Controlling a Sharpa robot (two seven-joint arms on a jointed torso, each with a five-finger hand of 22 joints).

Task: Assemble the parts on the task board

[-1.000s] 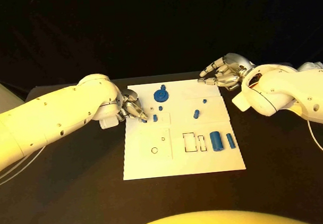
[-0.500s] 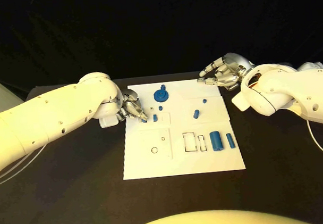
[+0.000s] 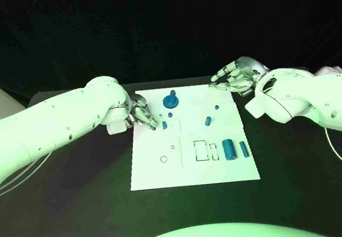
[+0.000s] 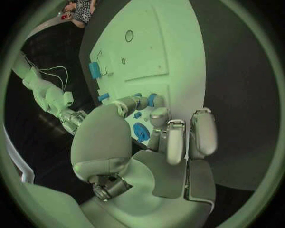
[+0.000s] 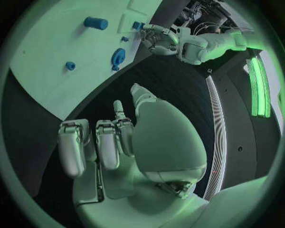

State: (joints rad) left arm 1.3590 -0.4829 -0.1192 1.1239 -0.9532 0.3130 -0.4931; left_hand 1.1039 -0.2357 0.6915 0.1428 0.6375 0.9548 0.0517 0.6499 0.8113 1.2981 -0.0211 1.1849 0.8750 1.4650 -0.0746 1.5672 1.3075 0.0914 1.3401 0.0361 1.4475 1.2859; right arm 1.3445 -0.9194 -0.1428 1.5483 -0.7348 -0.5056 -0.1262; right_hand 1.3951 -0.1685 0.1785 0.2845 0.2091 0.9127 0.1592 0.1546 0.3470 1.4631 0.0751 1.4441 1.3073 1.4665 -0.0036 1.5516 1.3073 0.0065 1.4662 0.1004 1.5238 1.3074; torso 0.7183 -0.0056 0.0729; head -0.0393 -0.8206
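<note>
Black tabletop [image 3: 75,218] spreads under the white task board [image 3: 194,173], which lies at the centre of the head view. At about 10 o'clock from the board's middle the left hand [image 3: 140,114] reaches over the board's left edge, fingers pointing down and bunched together at a small blue peg [image 3: 153,127]; in the left wrist view the fingertips [image 4: 156,100] close round a short blue piece [image 4: 151,99], so this hand pinches it just above or on the plate, though contact with the board cannot be told. A blue round gear-like part [image 3: 170,101] sits near 12 o'clock on the board, just beside that hand. At 1 o'clock, past the board's far right corner, the right hand [image 3: 234,78] hovers with its fingers curled loosely and apart, holding nothing; the right wrist view shows its palm [image 5: 160,137] over dark table. Two blue cylinders [image 3: 234,148] lie side by side at 4 o'clock, well apart from both hands.
</note>
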